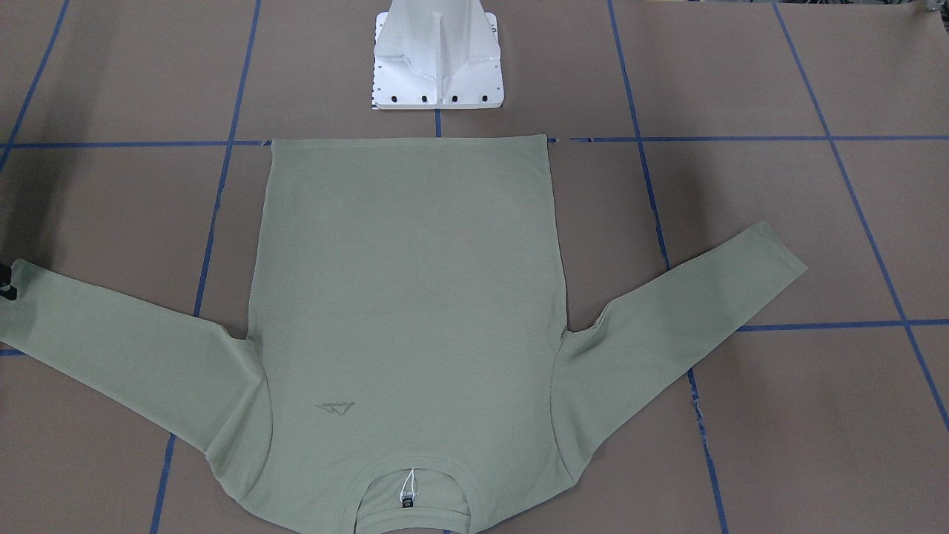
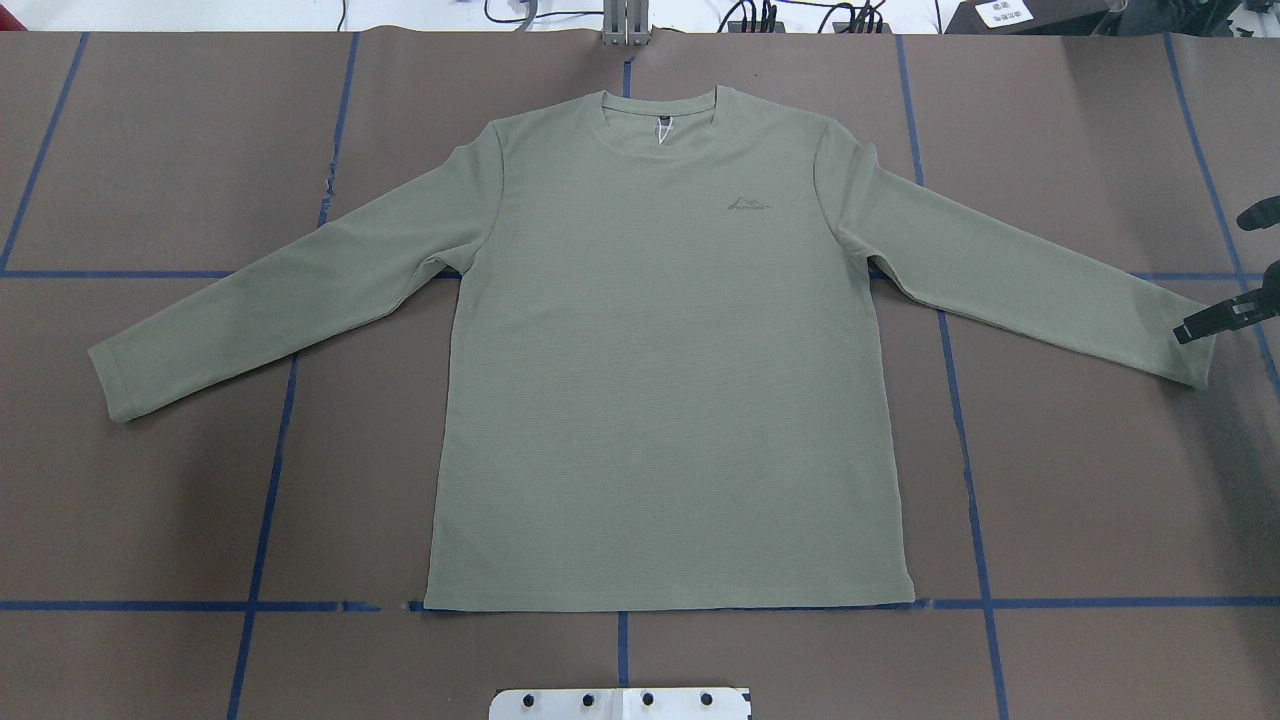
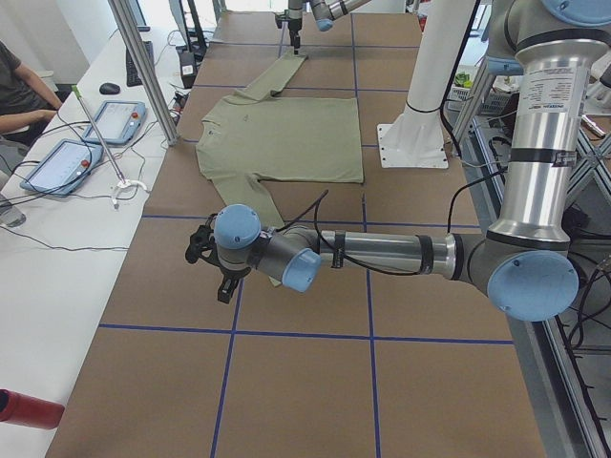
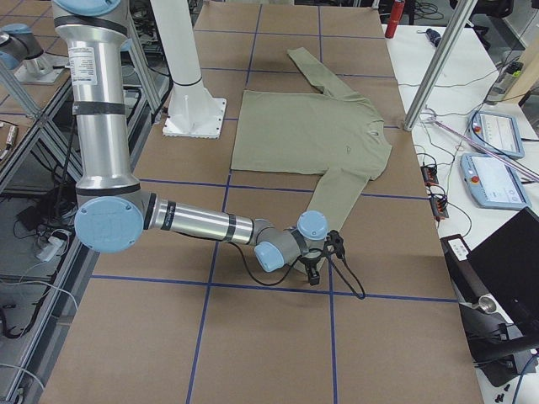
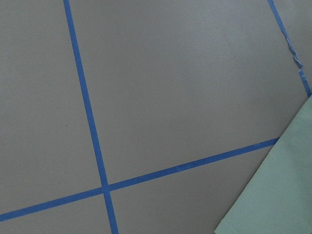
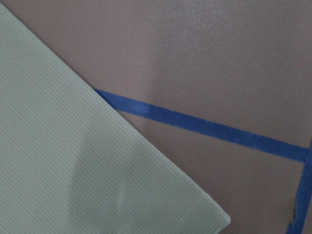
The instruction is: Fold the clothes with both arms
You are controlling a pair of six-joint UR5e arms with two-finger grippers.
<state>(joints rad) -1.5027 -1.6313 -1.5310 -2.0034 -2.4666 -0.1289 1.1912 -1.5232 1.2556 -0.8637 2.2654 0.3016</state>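
The shirt [image 2: 660,380] lies flat on the table [image 2: 150,500] with its front up, the hem towards my pedestal [image 1: 437,67] and the collar [image 2: 665,100] on the far side. Both sleeves are spread out to the sides and nothing is folded, so I judge that the task is at its very first step: taking hold of the sleeves. My right gripper [image 2: 1205,325] is at the right cuff [image 2: 1190,355], low over its end. The right wrist camera sees the corner of this cuff close below, beside a blue tape line [image 6: 204,129], but it shows no fingers, so I cannot tell how wide this gripper stands or whether it already has the cloth. My left gripper [image 3: 205,262] shows only in the side view from the left. It is well above the table near the left cuff [image 2: 110,385], and it is open. The left wrist camera has the cloth only in its lower right corner, so this gripper seems to be beside the cuff and not over it. The next move, I think, calls for bringing the left gripper onto its cuff, then pinching both cuffs through both layers and carrying each sleeve inward across the body, evenly, without dragging the body out of its flat position.
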